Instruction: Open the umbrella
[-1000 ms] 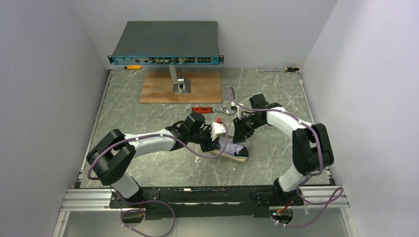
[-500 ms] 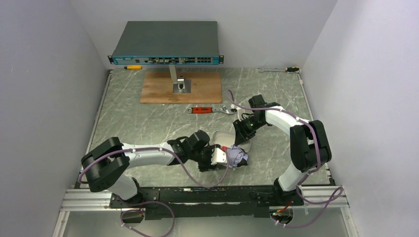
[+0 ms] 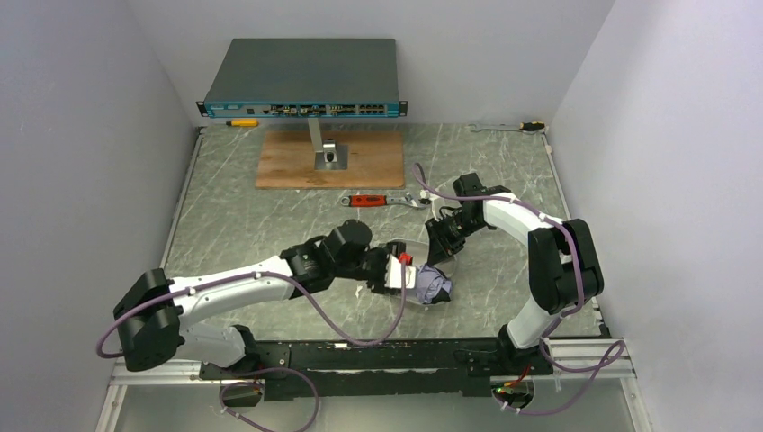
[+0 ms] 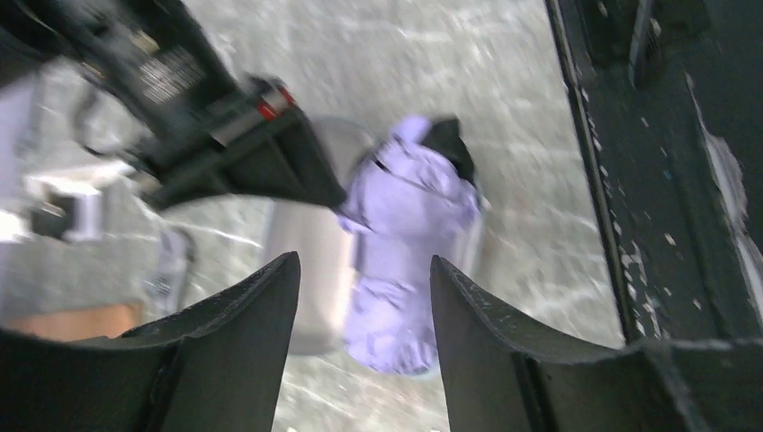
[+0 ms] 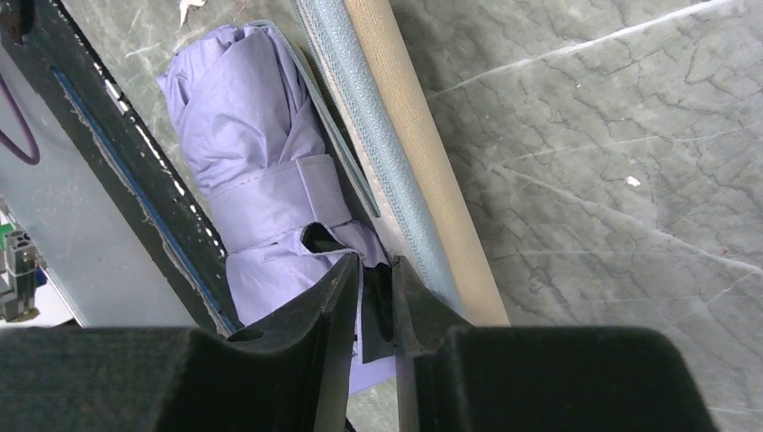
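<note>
The umbrella (image 3: 435, 286) is a folded lilac bundle with a strap round it, lying on the marble table near the front rail. It rests against a flat beige and teal sleeve (image 5: 405, 153). My left gripper (image 3: 403, 273) stands open just left of it. In the left wrist view the umbrella (image 4: 405, 234) lies ahead of the left gripper (image 4: 364, 261), beyond the spread fingertips and free of them. My right gripper (image 3: 441, 247) reaches in from behind. In the right wrist view the umbrella (image 5: 252, 180) shows black and lilac fabric at its end, and the right gripper (image 5: 373, 261) is shut on that fabric.
A red-handled wrench (image 3: 373, 200) lies behind the grippers. Further back are a wooden board (image 3: 288, 162) with a metal post, a network switch (image 3: 304, 76), a yellow screwdriver (image 3: 241, 122) and a second wrench (image 3: 513, 128). The black front rail (image 4: 648, 180) runs close beside the umbrella.
My left gripper has opened wider, let the umbrella go and risen. The umbrella has slid nearer the front rail. The right gripper has kept its pinch.
</note>
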You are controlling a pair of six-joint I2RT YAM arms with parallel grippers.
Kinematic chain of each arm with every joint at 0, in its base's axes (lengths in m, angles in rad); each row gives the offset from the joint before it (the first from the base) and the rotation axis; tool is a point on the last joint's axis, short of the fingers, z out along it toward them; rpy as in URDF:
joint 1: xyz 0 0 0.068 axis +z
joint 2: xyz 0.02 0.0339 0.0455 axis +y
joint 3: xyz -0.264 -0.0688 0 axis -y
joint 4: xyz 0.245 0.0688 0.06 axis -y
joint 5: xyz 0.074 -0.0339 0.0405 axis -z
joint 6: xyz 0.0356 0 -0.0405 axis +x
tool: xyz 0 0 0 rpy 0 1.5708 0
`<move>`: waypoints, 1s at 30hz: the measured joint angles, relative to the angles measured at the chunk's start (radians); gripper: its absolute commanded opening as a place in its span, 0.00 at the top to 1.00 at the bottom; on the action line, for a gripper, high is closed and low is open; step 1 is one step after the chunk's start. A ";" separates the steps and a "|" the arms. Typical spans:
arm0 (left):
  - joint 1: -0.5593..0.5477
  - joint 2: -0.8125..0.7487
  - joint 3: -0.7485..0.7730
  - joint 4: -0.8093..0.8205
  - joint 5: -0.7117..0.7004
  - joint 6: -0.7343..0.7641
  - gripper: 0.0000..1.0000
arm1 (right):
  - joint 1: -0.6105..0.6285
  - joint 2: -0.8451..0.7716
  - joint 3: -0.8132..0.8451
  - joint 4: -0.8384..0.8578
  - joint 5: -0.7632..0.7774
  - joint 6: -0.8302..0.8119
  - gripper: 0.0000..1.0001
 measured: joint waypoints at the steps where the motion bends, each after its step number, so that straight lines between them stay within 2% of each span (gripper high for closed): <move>1: 0.000 0.006 0.037 -0.001 -0.001 0.007 0.39 | 0.000 0.000 0.000 0.000 -0.005 0.000 0.78; 5: 0.002 0.074 0.138 0.003 -0.010 0.042 0.35 | 0.000 0.000 0.000 0.000 -0.021 0.001 0.78; 11: 0.006 0.203 0.131 -0.017 -0.036 0.113 0.27 | 0.002 0.000 0.000 0.000 -0.023 0.002 0.78; 20: 0.004 0.381 0.163 -0.092 -0.047 0.195 0.25 | 0.002 0.000 0.001 -0.015 -0.025 0.000 0.76; 22: -0.002 0.401 0.167 -0.109 -0.044 0.219 0.28 | 0.003 0.000 0.001 -0.023 -0.024 0.000 0.75; 25: -0.004 0.431 0.173 -0.120 -0.047 0.252 0.39 | 0.000 0.000 0.001 -0.026 -0.019 -0.003 0.73; 29: -0.004 0.478 0.238 -0.155 -0.064 0.258 0.89 | -0.020 0.013 0.020 -0.043 -0.011 -0.010 0.70; 30: -0.004 0.486 0.254 -0.157 -0.072 0.252 0.98 | -0.029 0.019 0.031 -0.048 -0.010 -0.012 0.70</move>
